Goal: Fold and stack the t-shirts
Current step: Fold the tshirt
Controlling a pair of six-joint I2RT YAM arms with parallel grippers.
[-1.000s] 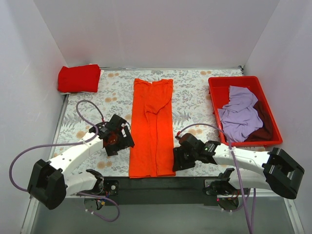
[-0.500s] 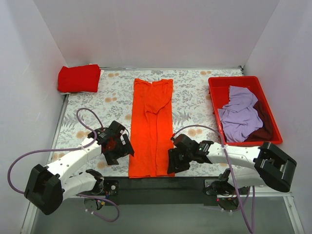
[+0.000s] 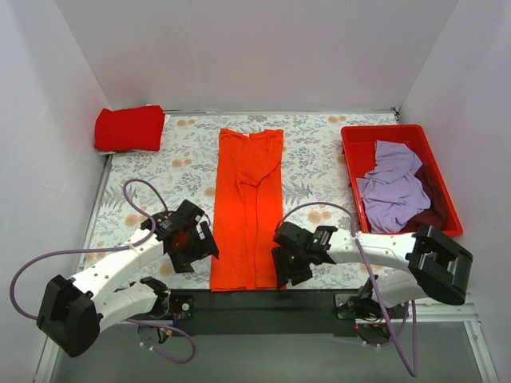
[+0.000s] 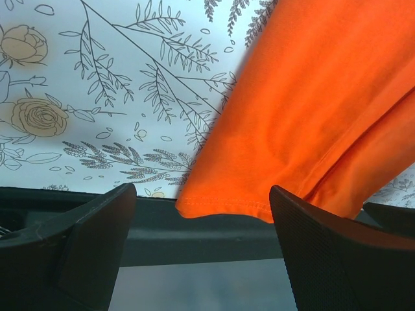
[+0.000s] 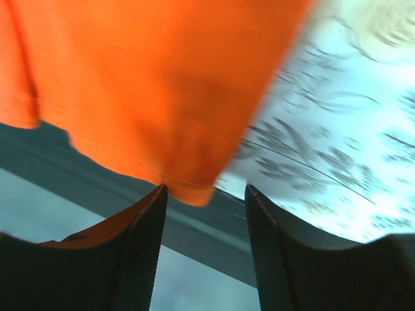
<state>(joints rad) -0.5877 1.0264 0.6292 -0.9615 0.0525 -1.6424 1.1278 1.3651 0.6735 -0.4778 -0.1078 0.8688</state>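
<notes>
Covering the maroon tee (image 3: 437,205), lavender tee (image 3: 391,193); only an edge shows.

Bright, even light; right wrist view of orange t-shirt (image 5: 149,84) badly blurred.

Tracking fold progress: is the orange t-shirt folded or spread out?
Partly folded: the orange t-shirt lies as a long narrow strip, sides turned in, full length on the table; no crosswise fold yet.

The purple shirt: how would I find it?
Look on the right side of the flowery table for the red plastic bin. The lavender t-shirt lies crumpled inside it, on top of a dark maroon t-shirt; it is the only pale cloth.
</notes>
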